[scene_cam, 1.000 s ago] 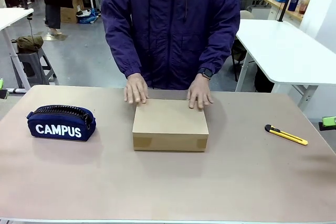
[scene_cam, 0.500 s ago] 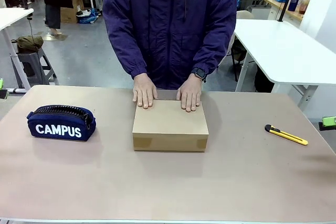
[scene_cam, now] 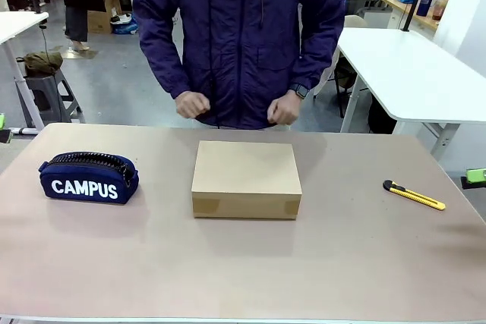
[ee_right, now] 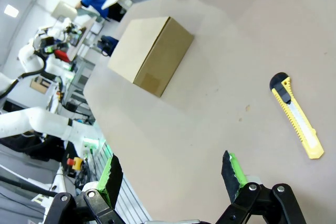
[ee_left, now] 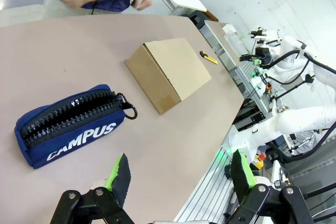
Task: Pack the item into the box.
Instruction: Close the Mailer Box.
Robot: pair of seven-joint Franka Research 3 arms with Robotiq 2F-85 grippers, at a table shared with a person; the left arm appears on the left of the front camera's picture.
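Closed and flat-lidded, the plain brown rectangular cardboard box (scene_cam: 246,178) sits mid-table (scene_cam: 364,263); whatever it contains cannot be seen. Left of the box lies the navy zippered "CAMPUS" pencil pouch (scene_cam: 89,177), right of it the yellow-and-black utility knife (scene_cam: 414,195). Behind the box, a person's hands (scene_cam: 192,104) (loosely curled) hover off it. Both robot grippers, left (ee_left: 178,171) and right (ee_right: 170,174), have jaws apart, holding nothing.
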